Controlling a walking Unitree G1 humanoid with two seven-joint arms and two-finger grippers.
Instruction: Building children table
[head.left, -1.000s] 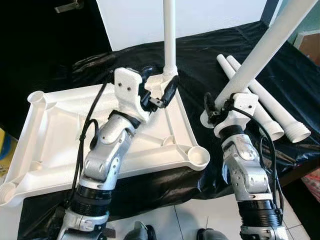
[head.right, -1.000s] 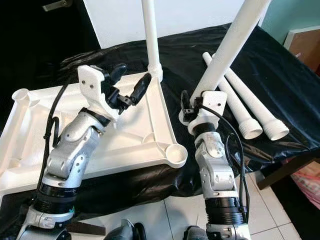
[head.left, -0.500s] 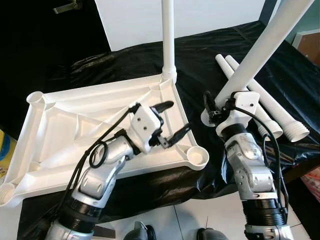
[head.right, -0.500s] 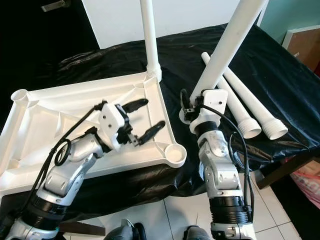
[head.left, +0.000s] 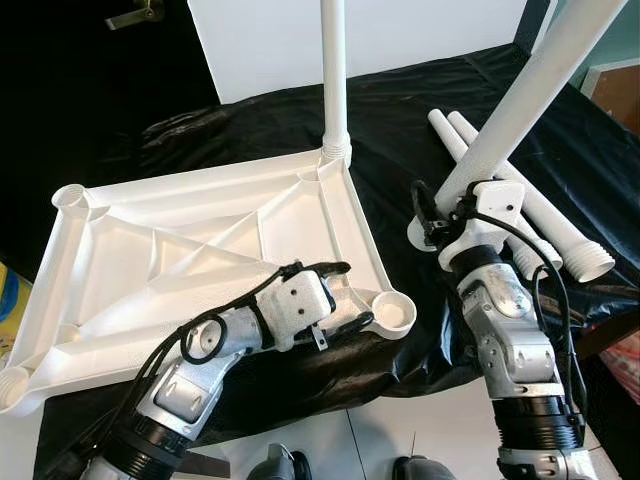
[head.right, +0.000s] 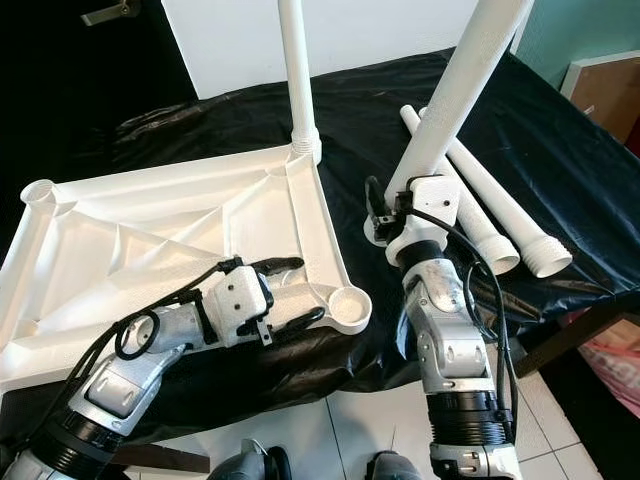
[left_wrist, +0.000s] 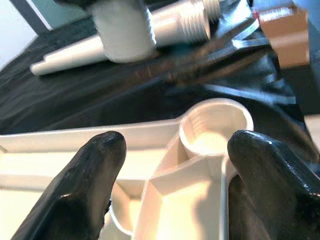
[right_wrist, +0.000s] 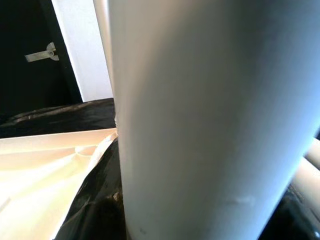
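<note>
Left gripper (head.left: 345, 295): fingers apart astride the tabletop (head.left: 120, 260) rim by the corner socket (head.left: 397, 312), probably steadying.
Right gripper (head.left: 440, 215): clamped on a leg (head.left: 520, 100), probably for that socket.

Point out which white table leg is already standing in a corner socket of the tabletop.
The upright leg at the tabletop's far corner. Another leg is tilted in the right gripper; two legs lie on the black cloth.

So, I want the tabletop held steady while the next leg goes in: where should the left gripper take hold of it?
Judging by its pose, grip the raised rim of the tabletop beside the empty near-right socket, coming from the robot's side. The left gripper is already open there, fingers straddling that corner's ribs. The right gripper holds a leg close by.
</note>
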